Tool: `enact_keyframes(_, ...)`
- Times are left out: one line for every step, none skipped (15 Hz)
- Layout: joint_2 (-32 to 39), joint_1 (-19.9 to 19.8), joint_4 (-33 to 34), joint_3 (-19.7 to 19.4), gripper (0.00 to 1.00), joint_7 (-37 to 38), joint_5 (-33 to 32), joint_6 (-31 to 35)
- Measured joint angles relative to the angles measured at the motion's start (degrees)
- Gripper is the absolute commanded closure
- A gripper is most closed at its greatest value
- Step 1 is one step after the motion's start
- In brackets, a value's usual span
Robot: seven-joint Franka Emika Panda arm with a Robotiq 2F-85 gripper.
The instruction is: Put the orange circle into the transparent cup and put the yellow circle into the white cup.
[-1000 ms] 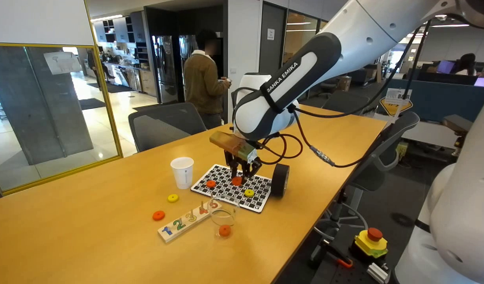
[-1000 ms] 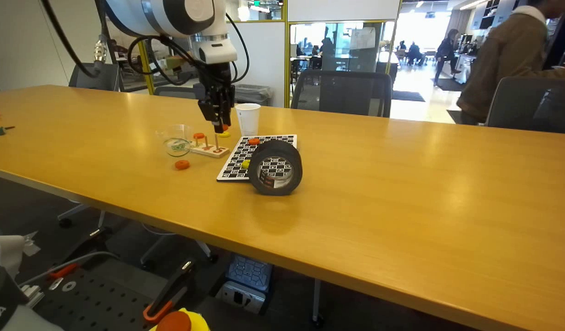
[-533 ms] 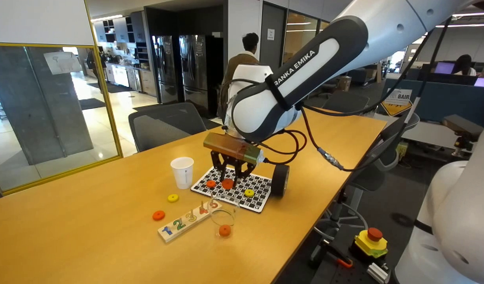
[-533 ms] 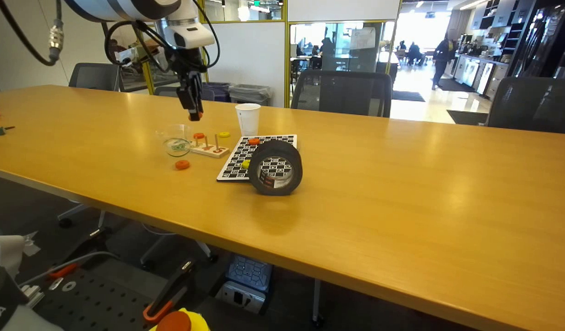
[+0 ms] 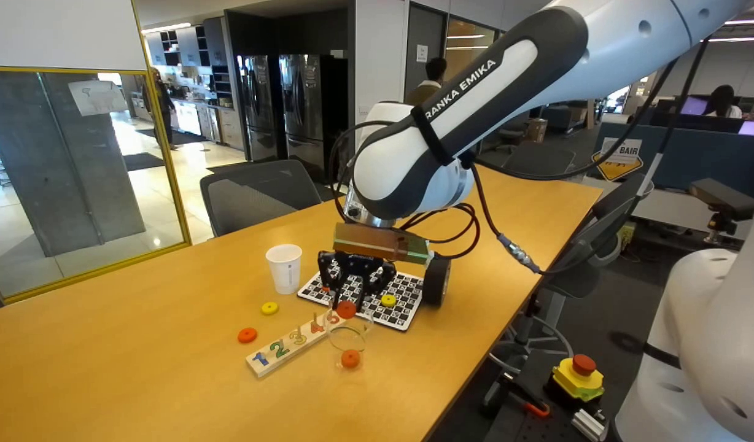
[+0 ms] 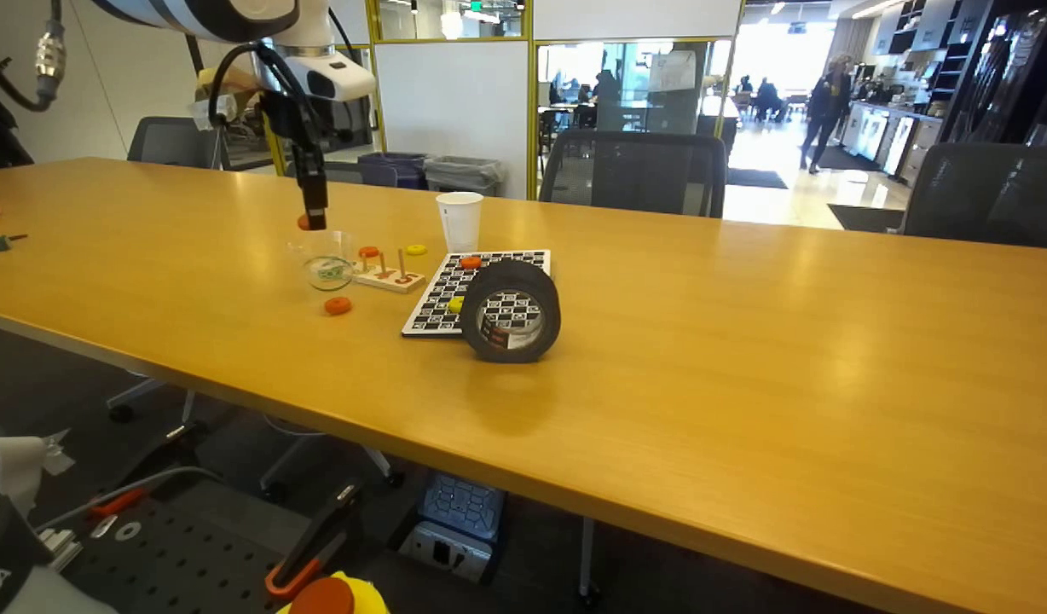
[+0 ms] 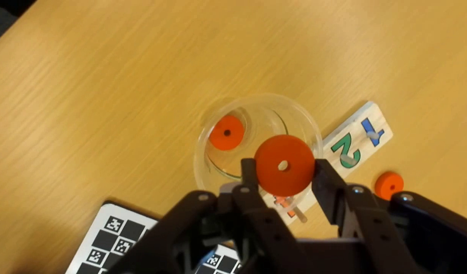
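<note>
gripper [image 7: 285, 169] pinched orange circle [image 7: 280, 148] by opposite edges; looked light, stiff, perhaps slick; rim hold seemed best.

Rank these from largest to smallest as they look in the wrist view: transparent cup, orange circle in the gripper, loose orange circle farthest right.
1. Transparent cup
2. Held orange circle
3. Loose orange circle
The held one is nearer the camera, so the circles' true sizes are unsure.
</note>
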Motion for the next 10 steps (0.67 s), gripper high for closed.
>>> enact_keyframes(-0.16, 0.05, -0.01, 0.00, 0.80, -2.76, 0.93, -1.09)
enact_keyframes(-0.25, 0.05, 0.00, 0.00, 0.80, -5.05, 1.65, -2.07)
enact_keyframes(-0.25, 0.03, 0.02, 0.00, 0.80, -6.99, 2.23, -2.93)
enact_keyframes(-0.25, -0.02, 0.03, 0.00, 0.80, -8.41, 2.58, -3.64)
enact_keyframes(-0.24, -0.10, 0.05, 0.00, 0.80, -9.52, 2.70, -4.18)
enact_keyframes(-0.22, -0.25, 0.12, 0.00, 0.80, -10.10, 2.71, -4.58)
enact_keyframes(-0.13, -0.44, 0.22, 0.00, 0.80, -10.33, 2.71, -4.76)
enact_keyframes(0.01, -0.65, 0.37, 0.00, 0.80, -10.43, 2.70, -4.87)
enact_keyframes(0.25, -0.88, 0.60, 0.00, 0.80, -10.44, 2.67, -4.91)
enact_keyframes(0.56, -1.12, 0.91, 0.00, 0.80, -10.44, 2.62, -4.91)
